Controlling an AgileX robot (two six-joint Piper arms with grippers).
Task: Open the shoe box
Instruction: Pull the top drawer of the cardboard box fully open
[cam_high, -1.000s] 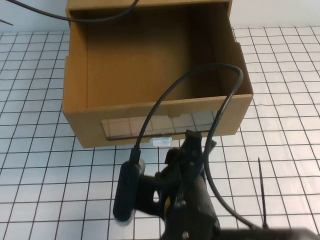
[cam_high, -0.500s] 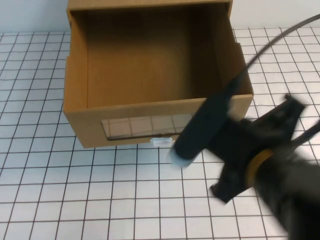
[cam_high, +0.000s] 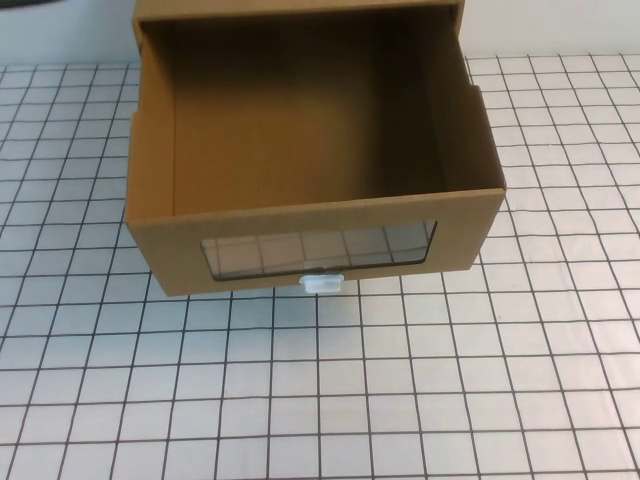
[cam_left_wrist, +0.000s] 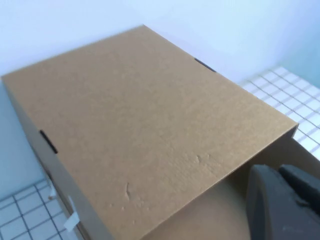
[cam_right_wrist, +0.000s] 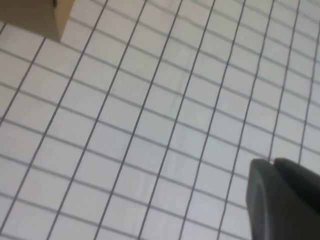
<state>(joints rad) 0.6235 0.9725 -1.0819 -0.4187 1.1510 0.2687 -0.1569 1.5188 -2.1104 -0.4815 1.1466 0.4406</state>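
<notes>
Cropped at the edges
You see only lower-right slivers of left end effector (cam_left_wrist: 285, 195) and right end effector (cam_right_wrist: 280, 190); shoe box (cam_high: 310, 215) runs off top.

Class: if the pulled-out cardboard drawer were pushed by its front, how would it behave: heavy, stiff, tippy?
Probably light: the drawer looks empty. Its thin cardboard front, cut by a clear window, may flex. Broad-based, it should slide, not tip. The left gripper hovers over the box top; the right gripper, shut, hangs over the gridded table.
</notes>
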